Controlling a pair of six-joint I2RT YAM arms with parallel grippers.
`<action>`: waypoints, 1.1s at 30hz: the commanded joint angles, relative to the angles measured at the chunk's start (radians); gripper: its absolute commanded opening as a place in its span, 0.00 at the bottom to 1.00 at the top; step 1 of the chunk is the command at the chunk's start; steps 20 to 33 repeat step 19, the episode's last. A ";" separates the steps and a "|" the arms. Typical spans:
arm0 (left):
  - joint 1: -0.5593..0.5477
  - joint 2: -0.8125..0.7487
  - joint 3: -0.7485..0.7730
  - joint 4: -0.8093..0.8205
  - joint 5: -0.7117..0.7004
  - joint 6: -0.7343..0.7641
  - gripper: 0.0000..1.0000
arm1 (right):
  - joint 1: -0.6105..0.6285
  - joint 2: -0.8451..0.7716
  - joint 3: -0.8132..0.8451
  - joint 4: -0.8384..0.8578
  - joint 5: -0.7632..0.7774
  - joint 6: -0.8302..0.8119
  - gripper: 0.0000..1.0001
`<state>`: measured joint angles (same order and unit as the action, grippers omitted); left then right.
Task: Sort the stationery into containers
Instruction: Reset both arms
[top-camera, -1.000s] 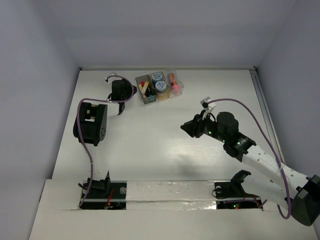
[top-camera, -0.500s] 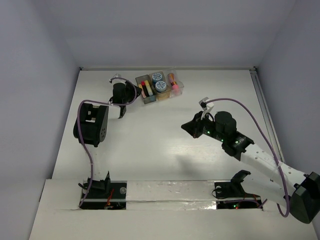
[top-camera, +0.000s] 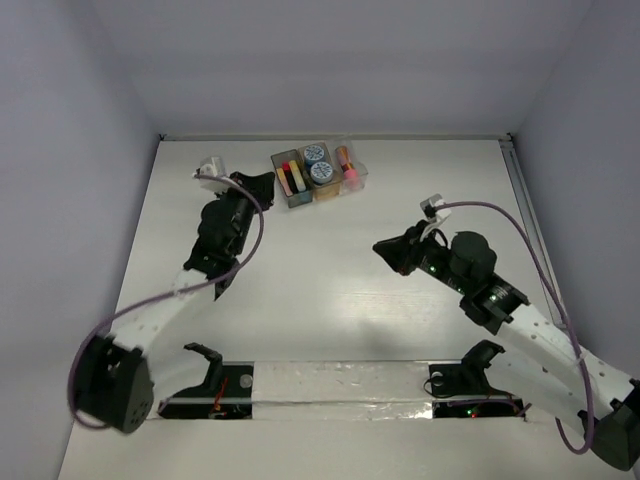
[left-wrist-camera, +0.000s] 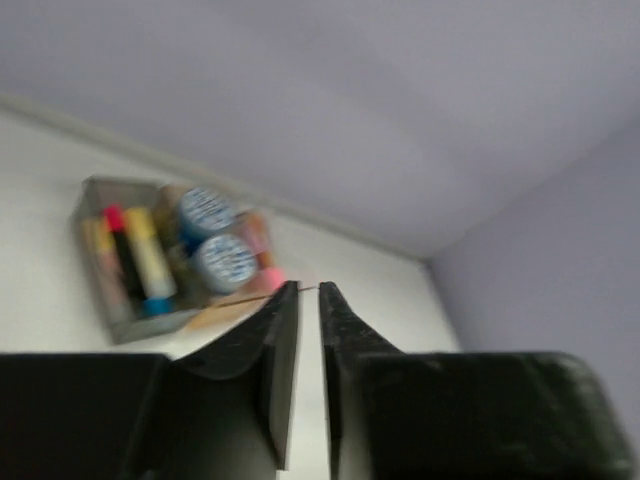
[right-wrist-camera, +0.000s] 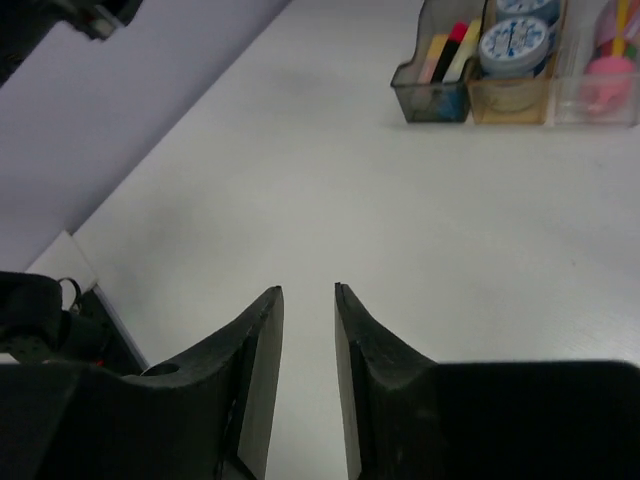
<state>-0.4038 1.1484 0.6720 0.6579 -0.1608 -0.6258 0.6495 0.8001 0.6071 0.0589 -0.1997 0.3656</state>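
The three joined bins (top-camera: 303, 199) stand at the table's far middle. The dark grey bin (right-wrist-camera: 418, 98) holds several highlighters (top-camera: 290, 180), also in the left wrist view (left-wrist-camera: 135, 262). The amber bin holds two blue-white tubs (top-camera: 321, 172), which also show in the right wrist view (right-wrist-camera: 512, 40). The clear bin holds the pink stick (top-camera: 351, 176). My left gripper (top-camera: 264, 183) is just left of the grey bin; its jaws (left-wrist-camera: 309, 288) stand almost together and hold nothing. My right gripper (top-camera: 386, 249) hovers over bare table at mid-right, jaws (right-wrist-camera: 309, 290) a narrow gap apart, empty.
White tabletop with grey walls behind and at both sides. A rail runs along the right edge (top-camera: 525, 200). A taped strip and the two arm bases (top-camera: 205, 385) lie along the near edge.
My left arm has stretched out low and kept its gripper just left of the grey bin. My right gripper has shifted a little right and nearer.
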 joint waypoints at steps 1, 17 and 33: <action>-0.067 -0.205 -0.052 -0.073 -0.105 0.061 0.13 | 0.006 -0.125 0.040 -0.020 0.129 0.024 0.36; -0.086 -0.840 -0.028 -0.550 0.026 0.052 0.90 | 0.006 -0.375 0.091 -0.197 0.540 0.047 1.00; -0.086 -0.832 -0.006 -0.572 0.038 0.052 0.92 | 0.006 -0.352 0.108 -0.208 0.537 0.041 1.00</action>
